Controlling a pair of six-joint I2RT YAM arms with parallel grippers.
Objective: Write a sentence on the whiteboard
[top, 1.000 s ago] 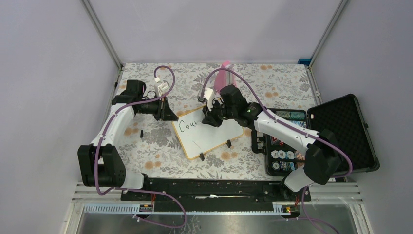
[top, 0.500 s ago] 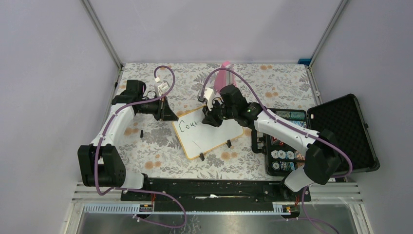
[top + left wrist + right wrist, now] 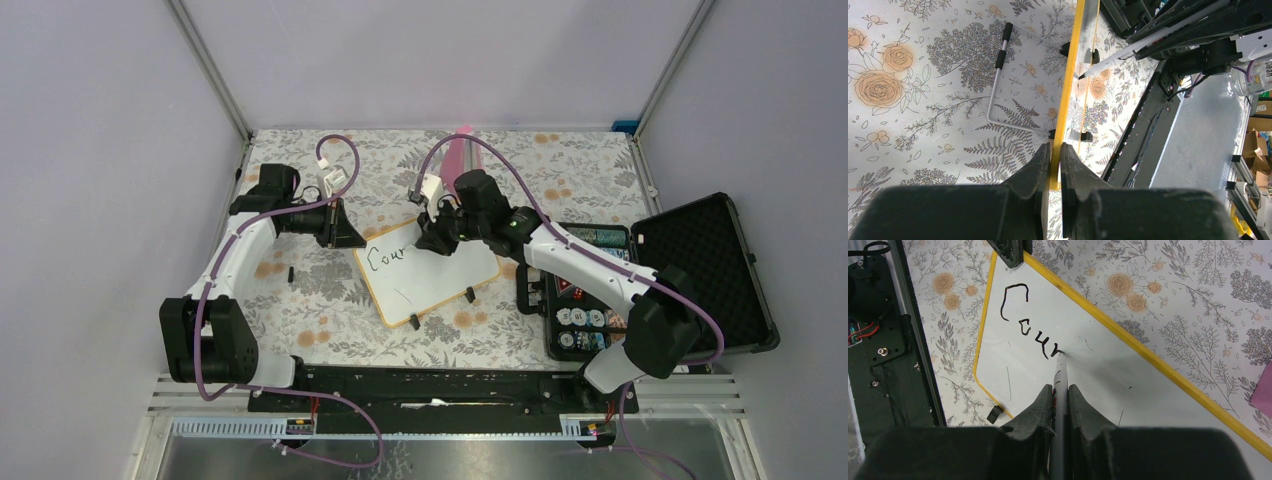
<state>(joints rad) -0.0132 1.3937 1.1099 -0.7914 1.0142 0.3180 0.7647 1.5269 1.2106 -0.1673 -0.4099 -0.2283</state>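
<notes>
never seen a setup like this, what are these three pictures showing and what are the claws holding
Two robot arms are bolted at a table's near edge. The wide picture looks down from above and behind them; the other two come from a camera on each wrist, showing its own fingers. On the flowered cloth are a tilted-up whiteboard and, at right, an open black case with chips. The left gripper is shut on the whiteboard's rim. The right gripper is shut on a marker, its tip on the board at the end of the letters "Cour".
</notes>
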